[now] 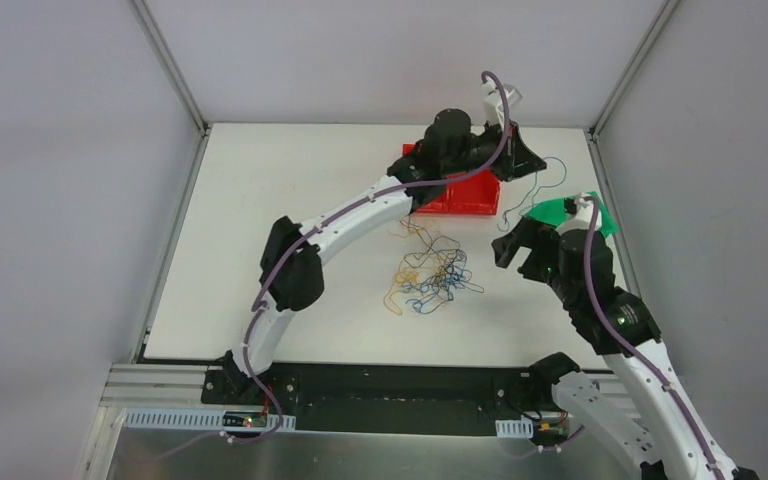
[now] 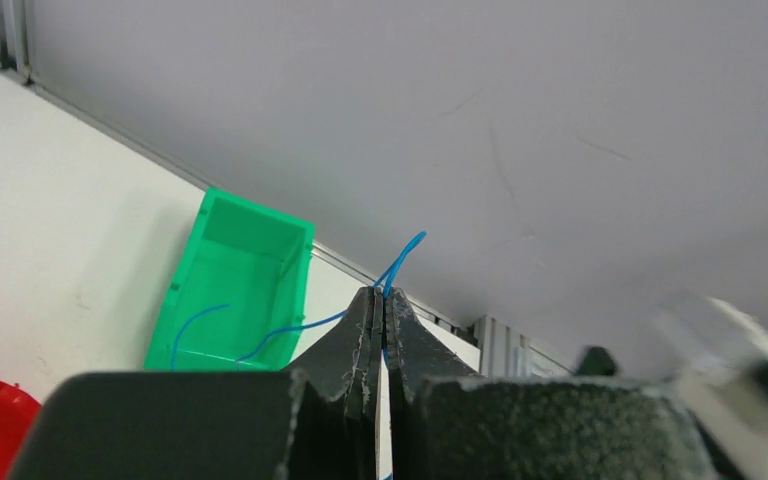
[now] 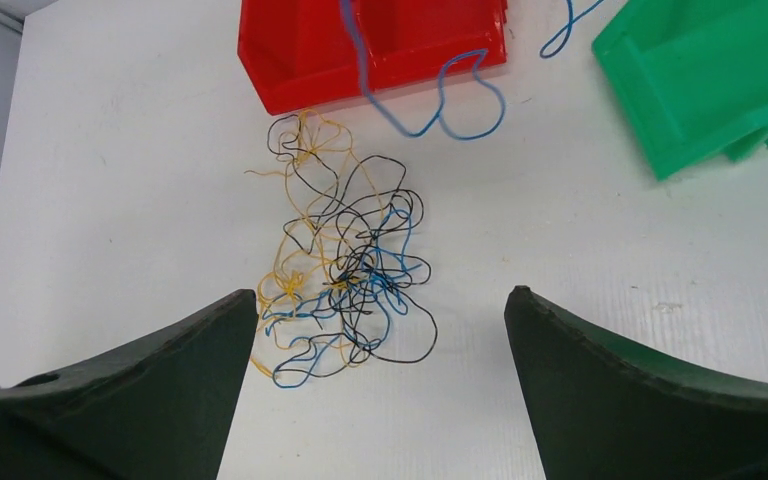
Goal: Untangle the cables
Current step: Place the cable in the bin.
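Finding: the task is at an early stage. The left gripper (image 2: 381, 295) is raised just past the far right corner of the red bin (image 1: 465, 195), jaws pressed together on a single blue cable (image 2: 406, 254). This strand pokes out above the fingertips. In the left wrist view it trails down into the green bin (image 2: 240, 270), which lies to the right of the red bin. In the right wrist view a blue length also hangs across the red bin and loops on the table (image 1: 260, 200) just in front of it, seemingly apart from the main knot. That one strand is judged extracted or nearly so. Whether its far end is wholly free cannot be confirmed. The rest of the cables (image 3: 345, 270) lie as one clump on the table on the near side of the red bin, yellow, dark and blue wires crossing densely, with yellow loops reaching almost to the bin's front wall. The right gripper (image 3: 380, 295) hovers to the right of the clump, near the green bin, jaws spread wide and holding nothing. Outstanding: nearly all of the separation, strand by strand.
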### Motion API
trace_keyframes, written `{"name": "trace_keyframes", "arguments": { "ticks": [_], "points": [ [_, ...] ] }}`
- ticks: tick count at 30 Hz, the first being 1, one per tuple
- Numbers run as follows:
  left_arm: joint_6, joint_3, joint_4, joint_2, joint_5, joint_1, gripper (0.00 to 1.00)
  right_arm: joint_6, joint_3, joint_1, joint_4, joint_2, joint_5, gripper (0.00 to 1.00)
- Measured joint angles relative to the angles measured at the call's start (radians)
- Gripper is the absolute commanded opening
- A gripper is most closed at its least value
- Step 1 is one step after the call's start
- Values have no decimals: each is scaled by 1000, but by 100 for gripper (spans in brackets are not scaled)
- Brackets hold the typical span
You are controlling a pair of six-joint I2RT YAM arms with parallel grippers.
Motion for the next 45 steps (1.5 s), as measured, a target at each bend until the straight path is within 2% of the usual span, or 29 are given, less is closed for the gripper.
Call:
{"name": "trace_keyframes", "arguments": {
  "ticks": [6,11,16,25,29,34,45],
  "points": [
    [83,-116,-48,-237,24,0,0,-43,51,0,68,109,-35,99],
    [122,-203,-70,-354,40,0,0,-88,52,0,157,145,-43,99],
    [160,-251,-114,-395,39,0,0,-117,52,0,253,137,-94,99],
    [185,-289,-182,-414,38,0,0,-176,52,2,330,37,-329,100],
    [185,-291,-197,-436,38,0,0,-190,64,3,349,54,-378,99],
    [185,-302,-196,-473,37,0,0,-192,74,3,348,95,-364,99],
    [185,-319,-197,-487,37,0,0,-187,164,3,319,151,-128,99]
  ]
}}
